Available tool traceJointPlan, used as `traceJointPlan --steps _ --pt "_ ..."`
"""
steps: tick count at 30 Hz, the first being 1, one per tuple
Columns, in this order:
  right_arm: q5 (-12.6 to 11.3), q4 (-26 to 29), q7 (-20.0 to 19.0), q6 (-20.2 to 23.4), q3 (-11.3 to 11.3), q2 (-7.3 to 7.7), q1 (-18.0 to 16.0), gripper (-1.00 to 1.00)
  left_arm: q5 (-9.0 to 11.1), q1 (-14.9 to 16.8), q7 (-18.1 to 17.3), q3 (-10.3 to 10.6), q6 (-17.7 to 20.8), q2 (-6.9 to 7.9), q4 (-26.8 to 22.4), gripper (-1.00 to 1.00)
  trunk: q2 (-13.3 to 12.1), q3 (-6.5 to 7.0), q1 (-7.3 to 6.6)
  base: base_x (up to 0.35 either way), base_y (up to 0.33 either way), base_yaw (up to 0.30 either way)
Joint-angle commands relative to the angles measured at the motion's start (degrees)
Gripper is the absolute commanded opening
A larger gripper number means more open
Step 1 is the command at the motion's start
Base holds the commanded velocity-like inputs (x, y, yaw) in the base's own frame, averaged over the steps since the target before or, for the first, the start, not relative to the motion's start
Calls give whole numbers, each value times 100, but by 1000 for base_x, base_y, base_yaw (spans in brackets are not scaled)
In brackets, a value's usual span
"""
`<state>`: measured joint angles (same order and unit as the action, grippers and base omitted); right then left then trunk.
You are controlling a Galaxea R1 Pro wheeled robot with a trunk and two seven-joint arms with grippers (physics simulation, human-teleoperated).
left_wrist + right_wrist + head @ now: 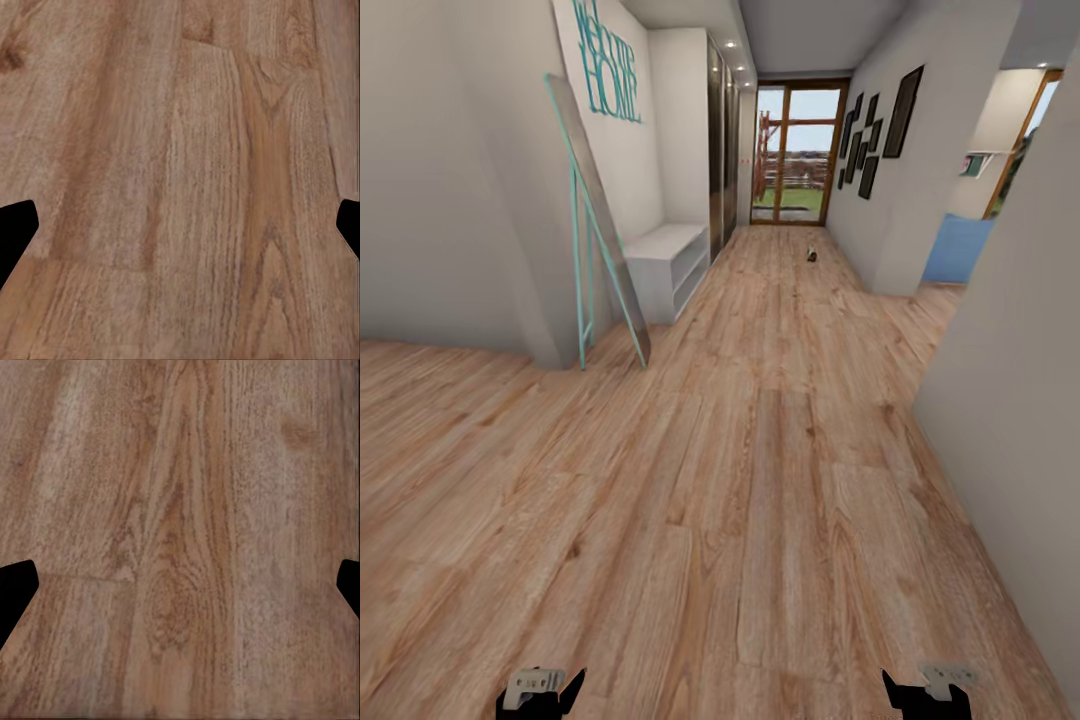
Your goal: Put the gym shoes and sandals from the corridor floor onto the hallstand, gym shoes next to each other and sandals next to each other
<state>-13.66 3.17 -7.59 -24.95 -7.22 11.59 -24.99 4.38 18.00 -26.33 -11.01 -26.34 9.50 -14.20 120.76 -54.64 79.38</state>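
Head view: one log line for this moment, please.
phase: in transit | hallstand: ahead left | small dark item: far floor, unidentifiable | left gripper: open, empty | right gripper: open, empty

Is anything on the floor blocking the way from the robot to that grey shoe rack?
Nothing visible does. Bare corridor floor runs up to the shoe rack on the left wall. A leaning mirror stands just before it, beside the path.
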Motion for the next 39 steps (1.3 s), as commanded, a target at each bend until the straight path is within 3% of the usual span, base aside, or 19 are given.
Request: traceJointPlan --steps 1,9,23,39 --pt "-62 -9 -30 -19 -42 1 -6 100 41 2 -56 -17 7 2 4 100 2 0 -1 1 0 -283" --pt "-58 -9 -31 -19 -42 -3 -6 100 59 2 -56 -28 7 2 4 100 2 38 -1 73 0 -283" --pt "-54 -9 -26 -19 -51 -8 -6 100 80 2 -56 -49 7 8 6 100 2 111 -1 314 0 -265" --pt "-35 -6 -43 -19 -51 1 -6 100 82 2 -56 -50 -2 8 7 100 2 125 -1 334 0 -34"
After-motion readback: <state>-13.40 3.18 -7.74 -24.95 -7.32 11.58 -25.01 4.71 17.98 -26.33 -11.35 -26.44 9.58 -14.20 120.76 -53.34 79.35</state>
